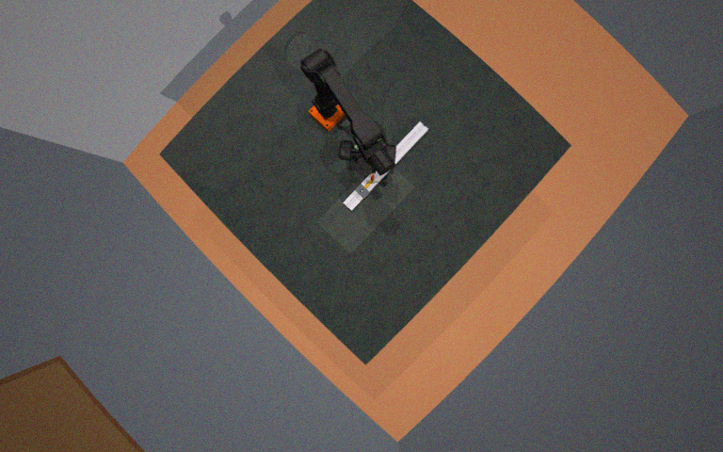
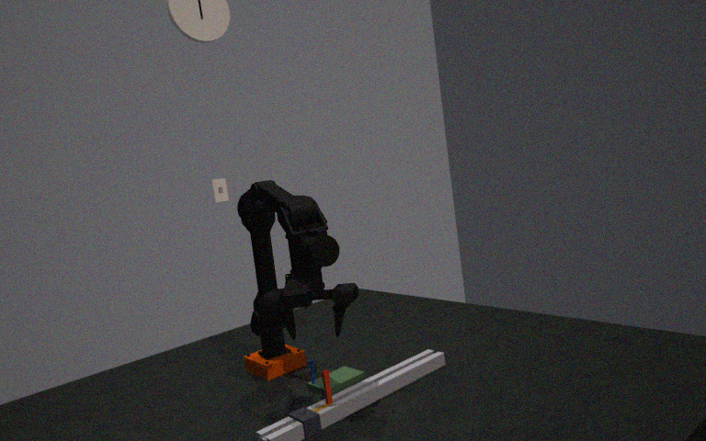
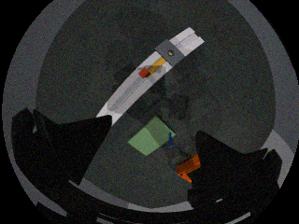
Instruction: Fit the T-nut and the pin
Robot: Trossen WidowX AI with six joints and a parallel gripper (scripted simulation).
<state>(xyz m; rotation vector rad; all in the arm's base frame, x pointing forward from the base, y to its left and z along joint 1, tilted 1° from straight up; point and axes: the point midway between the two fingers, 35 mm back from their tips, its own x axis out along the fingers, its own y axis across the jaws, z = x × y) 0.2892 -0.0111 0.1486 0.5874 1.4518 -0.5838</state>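
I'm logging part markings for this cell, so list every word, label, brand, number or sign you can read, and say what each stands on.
There is no readable text in any view.
Wall clock: one dark hand shows on the part in frame; no numerals can be made out.
Wall plate: a small dark patch in its middle, too small to read as anything.
Aluminum rail: no lettering can be made out.
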